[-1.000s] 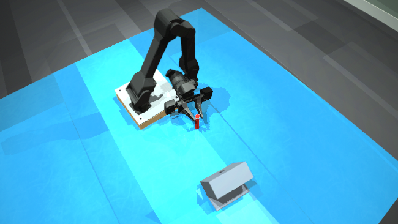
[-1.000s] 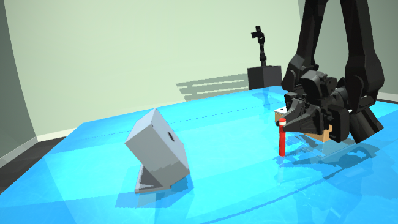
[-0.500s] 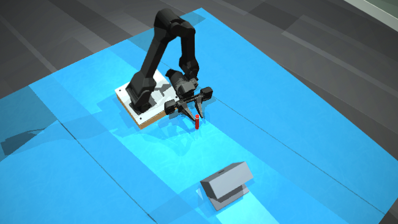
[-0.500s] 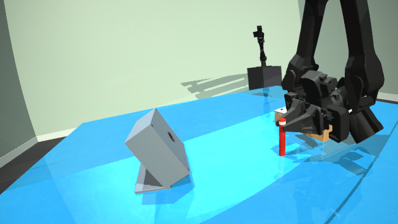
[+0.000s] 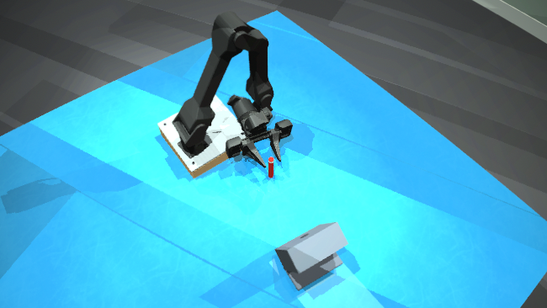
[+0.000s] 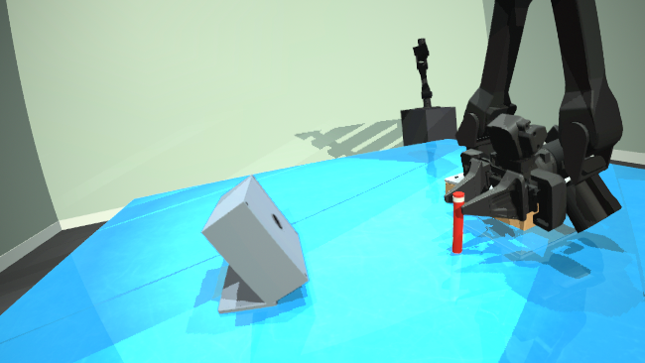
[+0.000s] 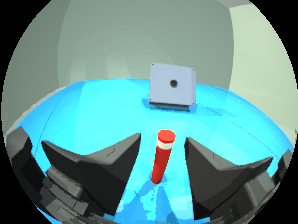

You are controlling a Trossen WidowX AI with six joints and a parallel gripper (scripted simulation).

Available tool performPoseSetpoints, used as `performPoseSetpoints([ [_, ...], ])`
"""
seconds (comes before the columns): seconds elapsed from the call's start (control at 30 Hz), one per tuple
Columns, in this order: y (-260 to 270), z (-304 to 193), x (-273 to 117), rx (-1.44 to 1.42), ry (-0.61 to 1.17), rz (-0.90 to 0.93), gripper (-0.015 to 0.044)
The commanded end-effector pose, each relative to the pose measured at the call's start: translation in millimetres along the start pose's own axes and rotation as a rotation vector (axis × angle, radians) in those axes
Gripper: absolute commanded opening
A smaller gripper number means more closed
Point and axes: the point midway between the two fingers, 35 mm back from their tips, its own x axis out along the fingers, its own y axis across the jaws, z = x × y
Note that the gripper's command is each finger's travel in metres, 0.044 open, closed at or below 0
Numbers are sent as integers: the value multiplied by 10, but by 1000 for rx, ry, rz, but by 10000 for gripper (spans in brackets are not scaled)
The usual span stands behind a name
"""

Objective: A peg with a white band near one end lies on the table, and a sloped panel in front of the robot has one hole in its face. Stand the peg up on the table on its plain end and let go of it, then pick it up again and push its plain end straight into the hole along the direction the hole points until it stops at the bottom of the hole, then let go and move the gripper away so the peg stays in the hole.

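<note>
The red peg [image 5: 271,169] [image 6: 457,230] [image 7: 161,162] stands upright on the blue table, its white band near the top and its plain end down. My gripper [image 5: 273,164] [image 6: 455,204] [image 7: 163,139] is open, with one finger on each side of the peg's upper part. In the wrist view a gap shows between the peg and each finger. The grey sloped panel [image 5: 324,248] [image 6: 258,253] [image 7: 162,92] stands apart from the peg, its face tilted up toward the robot. Its dark round hole [image 5: 304,236] [image 6: 277,221] [image 7: 174,83] is empty.
The arm's white-topped wooden base board [image 5: 219,147] [image 6: 527,220] is behind the gripper, close to the peg. The panel rests on a thin foot plate [image 6: 243,305]. A dark box [image 6: 428,126] with a small dark figure on it stands far behind the table.
</note>
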Motion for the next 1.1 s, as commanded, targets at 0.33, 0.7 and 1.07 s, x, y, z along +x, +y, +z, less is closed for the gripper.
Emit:
performPoseSetpoints([
  [0.33,0,1,0,-1,0,0,440],
  [0.7,182,669,-147,-28,24,34,440],
  [1.07,-39,1600,-280,-68,52,88,440],
])
